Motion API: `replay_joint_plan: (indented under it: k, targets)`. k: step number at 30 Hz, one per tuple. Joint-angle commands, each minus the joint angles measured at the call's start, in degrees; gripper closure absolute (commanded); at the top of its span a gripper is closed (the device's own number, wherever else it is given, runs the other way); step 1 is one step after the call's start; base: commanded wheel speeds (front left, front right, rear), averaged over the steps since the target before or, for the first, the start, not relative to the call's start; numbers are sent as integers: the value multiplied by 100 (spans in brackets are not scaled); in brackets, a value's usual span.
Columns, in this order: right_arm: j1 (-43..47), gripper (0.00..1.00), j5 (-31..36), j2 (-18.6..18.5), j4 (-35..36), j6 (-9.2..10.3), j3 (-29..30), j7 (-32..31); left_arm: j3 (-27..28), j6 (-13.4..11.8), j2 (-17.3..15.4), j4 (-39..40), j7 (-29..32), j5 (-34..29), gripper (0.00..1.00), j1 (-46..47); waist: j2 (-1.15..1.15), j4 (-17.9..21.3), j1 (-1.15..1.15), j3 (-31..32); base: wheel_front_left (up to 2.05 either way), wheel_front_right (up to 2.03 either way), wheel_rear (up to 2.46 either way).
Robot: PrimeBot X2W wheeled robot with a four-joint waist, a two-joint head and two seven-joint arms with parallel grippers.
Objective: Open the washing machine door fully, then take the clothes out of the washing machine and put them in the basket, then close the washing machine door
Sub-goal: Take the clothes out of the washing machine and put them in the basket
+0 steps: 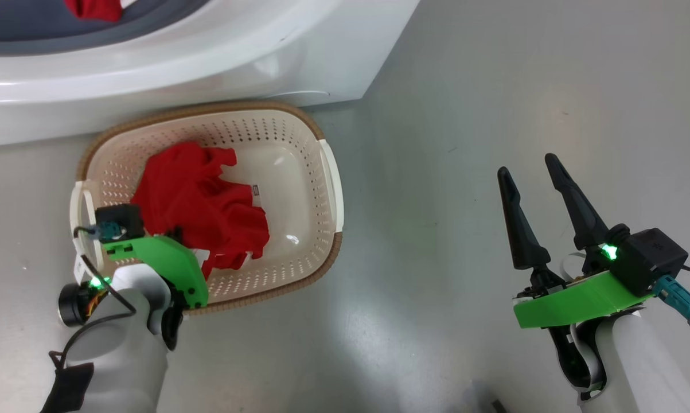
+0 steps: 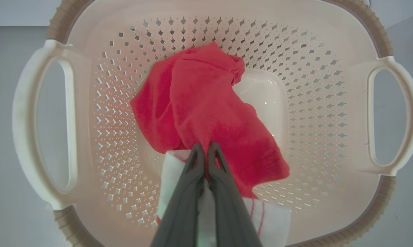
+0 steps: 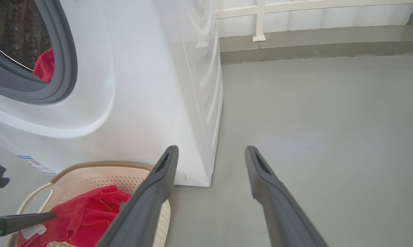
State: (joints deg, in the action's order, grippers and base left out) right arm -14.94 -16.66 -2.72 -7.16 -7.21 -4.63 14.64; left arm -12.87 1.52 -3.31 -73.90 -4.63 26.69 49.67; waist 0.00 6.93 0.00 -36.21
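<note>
Left wrist view: my left gripper (image 2: pixel 205 146) clamps the garment (image 2: pixel 199 103) in the basket (image 2: pixel 316 85); right gripper (image 1: pixel 527 165) stands open.

Left forearm (image 1: pixel 121 344) and right forearm (image 1: pixel 637 367): smooth pale grey-white shells. Each wrist carries a bright green plastic bracket (image 1: pixel 580 299) topped by a black box-shaped camera module (image 1: pixel 653 259), with a green lamp (image 1: pixel 609 251) lit beside it. Right fingers (image 1: pixel 518 226): two, long, dark grey, tapered, each with a slot. Left fingers (image 2: pixel 187 195): same dark grey. A teal connector (image 1: pixel 680 301) enters the right module. A black cable (image 1: pixel 106 289) loops along the left forearm.
</note>
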Motion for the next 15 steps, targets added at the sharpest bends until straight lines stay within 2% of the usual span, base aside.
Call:
replay_joint_plan:
  k: [1, 5, 6, 9, 10, 11, 15]
  targets:
    - [-11, 0, -11, -16, 125, -28, -134, 36, 77, -29, -210, 31, 18, -6, 100, -15, 0, 37, 0, -53, 0, 0, 0]
    - [-45, 0, -20, -16, 107, -28, -136, 36, 35, -55, -238, 17, 69, -10, 100, 12, 0, 46, 0, -89, 0, 0, 0]
    - [-50, 0, -25, -16, 99, -28, -138, 36, 22, -70, -248, 14, 64, -17, 92, 14, 0, 46, 0, -90, 0, 0, 0]
    - [-59, 0, -42, -16, 72, -28, -150, 36, 26, -78, -261, 9, 27, 13, 43, 13, 0, 45, 0, -81, 0, 0, 0]
    - [-58, 0, -45, -16, 61, -28, -150, 36, 17, -79, -266, 8, -1, 12, 4, 16, 0, 39, 0, -75, 0, 0, 0]
    - [-59, 0, -42, -16, 50, -28, -144, 36, 8, -85, -273, 7, -34, 9, 0, 21, 0, 32, 0, -66, 0, 0, 0]
    - [-69, 0, 26, -16, -2, -28, -68, 36, -11, -42, -259, 4, -163, 33, 0, 30, 0, -7, 0, -19, 0, 0, 0]
